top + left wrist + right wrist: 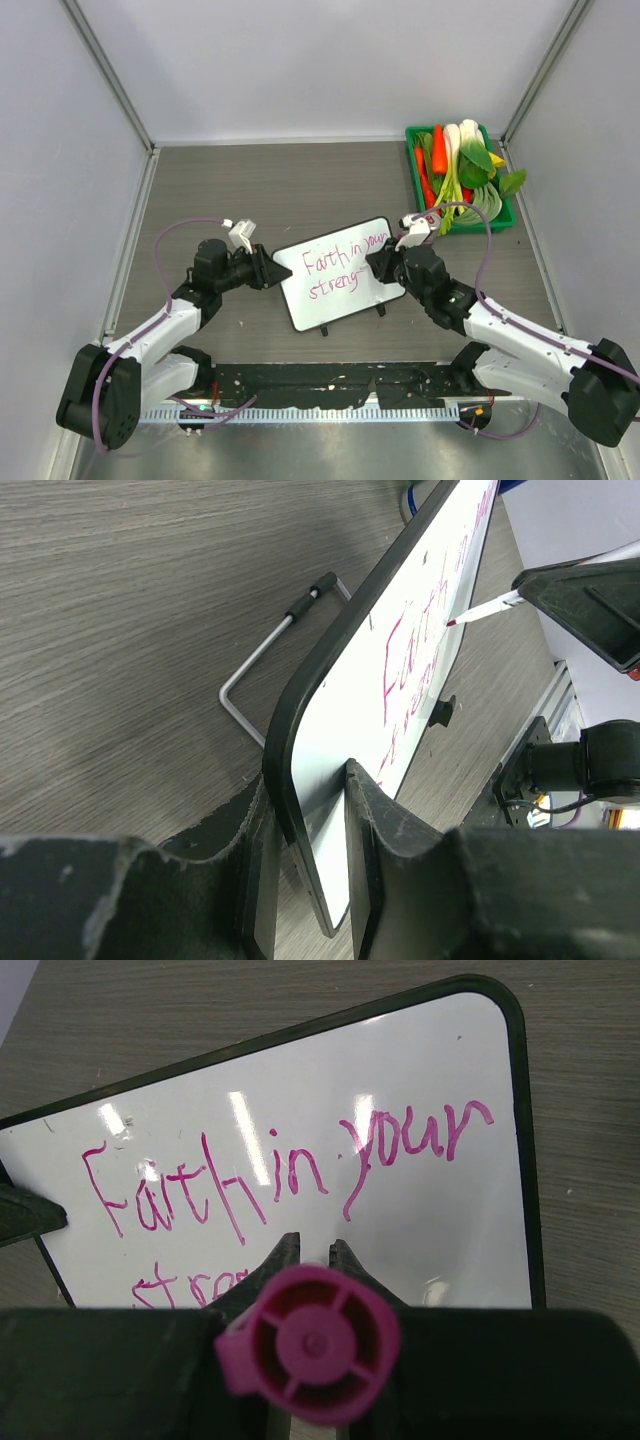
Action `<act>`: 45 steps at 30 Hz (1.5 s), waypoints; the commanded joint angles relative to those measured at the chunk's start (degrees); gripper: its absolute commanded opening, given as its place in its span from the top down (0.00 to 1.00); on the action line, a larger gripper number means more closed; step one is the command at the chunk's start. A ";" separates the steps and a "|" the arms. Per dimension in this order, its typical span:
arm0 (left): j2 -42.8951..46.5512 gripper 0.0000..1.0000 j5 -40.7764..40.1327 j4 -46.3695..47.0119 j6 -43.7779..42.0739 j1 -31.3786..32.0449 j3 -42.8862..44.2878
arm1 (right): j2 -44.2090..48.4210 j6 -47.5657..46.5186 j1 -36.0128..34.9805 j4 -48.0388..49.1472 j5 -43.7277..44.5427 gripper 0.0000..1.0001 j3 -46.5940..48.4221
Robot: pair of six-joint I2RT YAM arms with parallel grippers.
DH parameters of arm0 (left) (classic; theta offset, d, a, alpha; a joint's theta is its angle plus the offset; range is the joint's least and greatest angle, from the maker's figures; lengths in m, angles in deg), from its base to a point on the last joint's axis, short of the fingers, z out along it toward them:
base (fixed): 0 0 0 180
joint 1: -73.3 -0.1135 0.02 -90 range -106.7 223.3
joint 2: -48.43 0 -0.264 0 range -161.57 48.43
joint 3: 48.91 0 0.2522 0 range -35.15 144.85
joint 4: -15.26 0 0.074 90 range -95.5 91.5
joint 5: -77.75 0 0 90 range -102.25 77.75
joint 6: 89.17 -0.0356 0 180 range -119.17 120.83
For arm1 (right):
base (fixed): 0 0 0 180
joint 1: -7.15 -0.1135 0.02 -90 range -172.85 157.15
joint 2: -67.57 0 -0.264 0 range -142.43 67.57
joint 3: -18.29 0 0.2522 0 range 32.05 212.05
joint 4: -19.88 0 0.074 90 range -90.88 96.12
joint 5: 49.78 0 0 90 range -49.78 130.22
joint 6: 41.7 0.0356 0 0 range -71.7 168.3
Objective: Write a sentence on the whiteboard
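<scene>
Currently, whiteboard place: the whiteboard [335, 275] sits mid-bench on the grey bench [300, 180], between my two arms and propped up off the surface. A wire leg [265, 660] shows behind it in the left wrist view.
Whiteboard long axis: it runs from my left tool across to my right, skewed so that the right end lies farther from the arm bases.
Left tool: the left tool [305, 815] has its jaws closed part-way on the board's left short edge, one finger on each face. I judge it is only steadying the board.
Right tool: the right tool [315, 1250] is pinched nearly shut on a pink marker [310, 1345]. Its butt end faces the wrist camera and its barrel points forward at the board.
Sentence: the sentence [343, 262] is in pink, with "Faith in your" on the top line and "streng" below, so I judge the last letters are not yet written.
Key relation: the writing face lies straight ahead of the marker tip [457, 623], which is at or just off the surface. I cannot tell if it touches.
Nearer arm: both are at the board, but the right one is over the end of the lower line, where the next strokes go.
Next move, my guess: carry on rightward along the long axis, keeping light pressure.
Container: a green tray [412, 165] stands at the far right of the bench, apart from the board.
Tray contents: vegetables [455, 170], namely carrots, pale stalks and leafy greens, none of them needed for the writing.
</scene>
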 commanded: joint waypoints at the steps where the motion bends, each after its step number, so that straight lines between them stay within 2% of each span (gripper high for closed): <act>1: -0.79 1.00 -3.25 -1.60 -3.87 -0.39 -0.45 | -1.48 0.14 0.16 3.84 0.12 0.99 1.65; 29: -1.05 1.00 -2.99 -1.60 -4.05 -0.31 -0.45 | 2.47 0.84 0.16 -2.13 -0.84 0.99 -5.64; 45: -1.05 1.00 -2.99 -1.60 -4.05 -0.31 -0.36 | 2.39 -1.18 0.16 -2.75 3.37 0.99 -1.17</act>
